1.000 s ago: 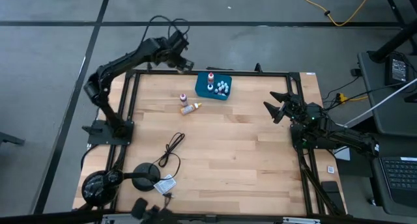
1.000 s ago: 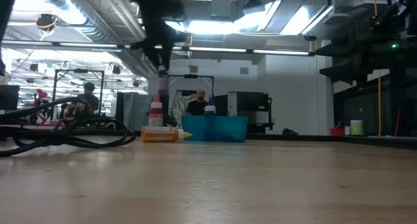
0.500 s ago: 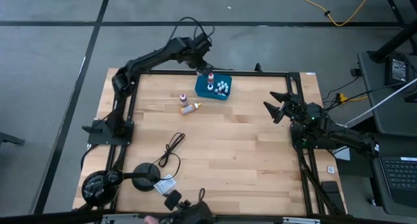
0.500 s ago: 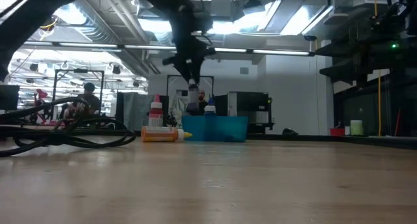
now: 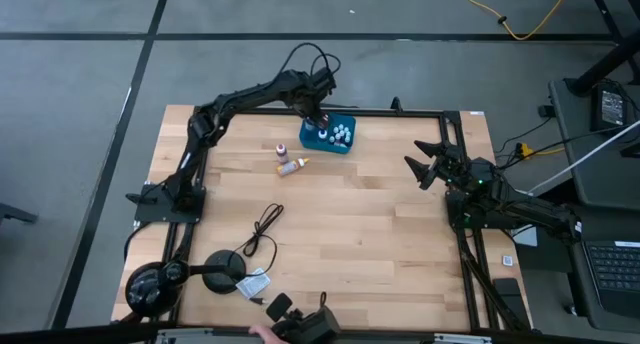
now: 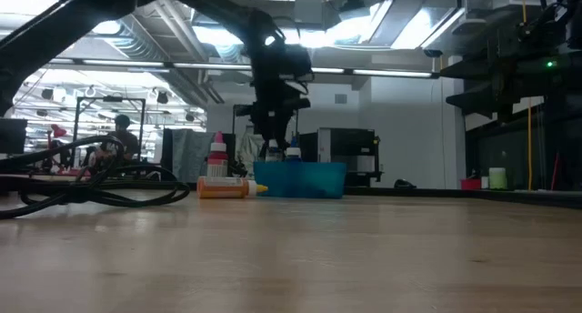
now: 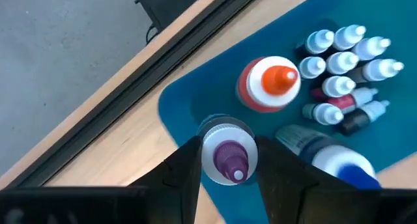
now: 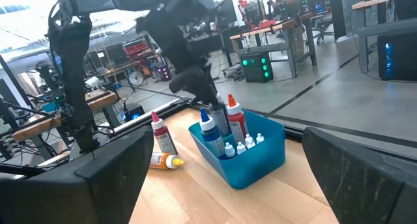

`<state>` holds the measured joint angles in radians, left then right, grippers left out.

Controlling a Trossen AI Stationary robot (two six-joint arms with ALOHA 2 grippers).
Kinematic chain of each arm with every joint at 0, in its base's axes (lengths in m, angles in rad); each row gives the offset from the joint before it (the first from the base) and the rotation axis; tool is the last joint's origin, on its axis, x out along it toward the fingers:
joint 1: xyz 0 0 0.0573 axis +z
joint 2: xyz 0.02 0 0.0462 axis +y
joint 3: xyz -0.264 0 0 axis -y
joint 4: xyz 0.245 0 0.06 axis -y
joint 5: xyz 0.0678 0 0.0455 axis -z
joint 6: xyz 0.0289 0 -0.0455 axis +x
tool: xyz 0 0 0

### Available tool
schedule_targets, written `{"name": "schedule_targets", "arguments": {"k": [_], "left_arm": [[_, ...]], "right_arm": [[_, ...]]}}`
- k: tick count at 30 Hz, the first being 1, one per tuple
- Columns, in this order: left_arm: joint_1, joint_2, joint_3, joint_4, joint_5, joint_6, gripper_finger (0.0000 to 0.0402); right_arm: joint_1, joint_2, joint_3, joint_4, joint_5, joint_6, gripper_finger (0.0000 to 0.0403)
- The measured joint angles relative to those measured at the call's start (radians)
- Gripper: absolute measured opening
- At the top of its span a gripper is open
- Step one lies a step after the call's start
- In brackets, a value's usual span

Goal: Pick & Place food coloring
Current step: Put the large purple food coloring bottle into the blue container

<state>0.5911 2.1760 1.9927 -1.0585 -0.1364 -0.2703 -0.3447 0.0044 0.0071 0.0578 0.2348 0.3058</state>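
My left gripper point(image 5: 312, 119) is over the far-left corner of the teal tray point(image 5: 330, 147) and is shut on a food coloring bottle with a white cap and purple tip point(image 7: 226, 160). In the tray point(image 7: 189, 100) stand a red bottle with an orange tip point(image 7: 270, 84), a blue-tipped bottle point(image 7: 339, 164) and several tiny white-capped bottles point(image 7: 345, 61). On the table, left of the tray, one bottle point(image 5: 282, 150) stands upright and an orange one point(image 5: 293, 166) lies on its side. My right gripper point(image 5: 425, 164) is open and empty near the table's right edge. My left gripper pinches the bottle just below its white cap point(image 7: 207, 140), one finger point(image 7: 184, 175) on each side. The fingers come from above, pointing down. The bottle stands upright with its lower part inside the tray point(image 6: 300, 179). I cannot tell whether its base rests on the tray floor.
A black cable point(image 5: 262, 229) lies on the near-left part of the table, and black round gear point(image 5: 225, 269) sits at the near-left corner. A person's hand with a black device point(image 5: 305, 327) shows at the near edge. The table's middle is bare wood.
My left gripper has swung from beyond the table's far edge toward the right and the near side, then down over the tray. It has stayed shut on the bottle, which has gone down from above the tray into its far-left corner.
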Motion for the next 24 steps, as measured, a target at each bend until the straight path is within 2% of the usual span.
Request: {"name": "schedule_targets", "arguments": {"k": [9,24], "left_arm": [[0.0,0.019,-0.034,0.049,-0.003,0.005,0.0129],[0.0,0.0,0.012,0.029,0.028,0.013,0.0232]], "right_arm": [[0.0,0.0,0.0,0.0,0.0,0.0,0.0392],[0.0,0.0,0.0,0.0,0.0,0.0,0.0392]]}}
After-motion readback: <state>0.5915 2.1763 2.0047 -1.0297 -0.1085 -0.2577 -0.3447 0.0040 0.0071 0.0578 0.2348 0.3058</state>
